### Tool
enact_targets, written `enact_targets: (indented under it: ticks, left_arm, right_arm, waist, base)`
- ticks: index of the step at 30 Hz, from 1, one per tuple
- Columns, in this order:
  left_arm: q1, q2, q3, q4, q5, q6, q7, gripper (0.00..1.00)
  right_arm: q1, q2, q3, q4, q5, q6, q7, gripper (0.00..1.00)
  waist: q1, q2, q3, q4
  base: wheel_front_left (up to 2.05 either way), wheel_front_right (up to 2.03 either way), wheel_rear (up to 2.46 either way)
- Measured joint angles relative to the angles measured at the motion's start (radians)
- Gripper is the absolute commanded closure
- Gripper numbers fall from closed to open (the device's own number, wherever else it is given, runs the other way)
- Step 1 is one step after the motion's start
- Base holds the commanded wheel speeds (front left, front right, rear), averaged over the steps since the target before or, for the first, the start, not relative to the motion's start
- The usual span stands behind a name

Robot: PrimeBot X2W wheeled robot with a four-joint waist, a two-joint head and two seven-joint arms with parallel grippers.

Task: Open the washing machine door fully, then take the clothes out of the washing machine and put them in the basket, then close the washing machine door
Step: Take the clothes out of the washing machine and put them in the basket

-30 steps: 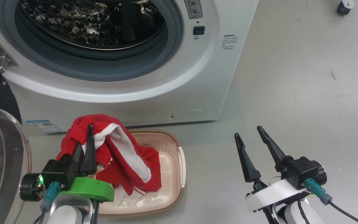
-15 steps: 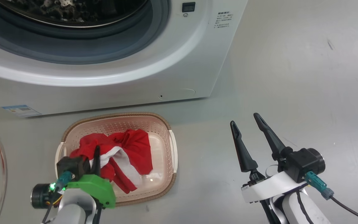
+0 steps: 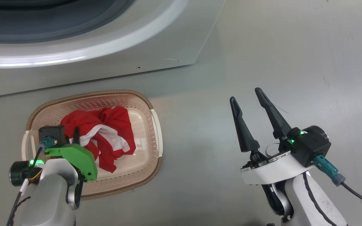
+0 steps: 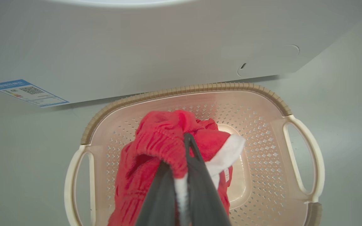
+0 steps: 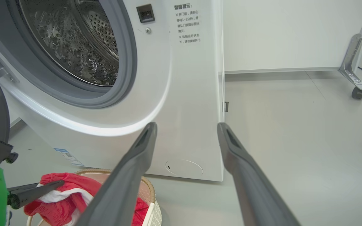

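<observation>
Left gripper (image 4: 182, 147): two dark fingers pinched shut on the bright red, white-striped clothes (image 3: 112, 119).
Clothes: bundled inside the cream perforated plastic basket (image 3: 105, 93) with a brown woven-look rim, just before the big white front-loading washing machine (image 3: 112, 59).
Right gripper (image 3: 245, 95): fingers spread apart over the grey floor (image 3: 294, 62).
Writing: blue label sticker (image 4: 27, 92) with a QR code, text too small to read; printed front notice (image 5: 187, 23) headed "温馨提示".

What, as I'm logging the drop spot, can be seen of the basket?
The basket is cream plastic, a rounded rectangle with perforated sides, a brown woven-look rim and two white side handles. It stands upright on the grey floor just before the washer. The red-and-white clothes lie bunched inside it, pinched by the shut left gripper.
</observation>
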Motion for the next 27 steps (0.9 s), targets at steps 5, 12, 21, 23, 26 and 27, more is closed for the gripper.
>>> enact_targets:
  ticks: [5,12,21,23,26,27]
  left_arm:
    - [-0.064,0.003,0.011,0.060,-0.009,-0.004,0.011,0.00]
    - [-0.128,0.002,0.008,0.123,-0.008,-0.013,-0.016,0.00]
    - [-0.146,-0.002,0.001,0.175,-0.002,-0.031,-0.106,0.00]
    - [-0.146,-0.003,0.001,0.180,0.001,-0.038,-0.134,0.00]
    - [-0.146,-0.010,0.000,0.181,0.001,-0.044,-0.181,0.00]
    - [-0.146,-0.013,0.000,0.181,0.001,-0.048,-0.196,0.00]
  right_arm:
    - [-0.035,0.000,-0.002,-0.007,0.004,-0.001,0.000,0.00]
    - [-0.068,0.000,-0.017,-0.003,0.011,-0.009,0.000,0.00]
    - [-0.073,0.000,-0.036,0.019,0.010,-0.010,0.000,0.00]
    - [-0.073,0.000,-0.042,0.024,0.007,-0.010,0.000,0.00]
    - [-0.073,0.000,-0.054,0.035,-0.003,-0.010,0.000,0.00]
    - [-0.073,0.000,-0.059,0.039,-0.007,-0.010,0.000,0.00]
  waist:
    - [0.0000,0.0000,0.058,-0.032]
    - [0.0000,0.0000,0.111,-0.060]
    - [0.0001,0.0000,0.098,-0.045]
    - [0.0001,0.0000,0.088,-0.037]
    - [0.0001,0.0000,0.069,-0.025]
    - [0.0001,0.0000,0.063,-0.020]
  base:
    - [0.00,0.00,0.00]
    - [0.00,0.00,0.00]
    - [0.00,0.00,0.00]
    - [0.00,0.00,0.00]
    - [0.00,0.00,0.00]
    - [0.00,0.00,0.00]
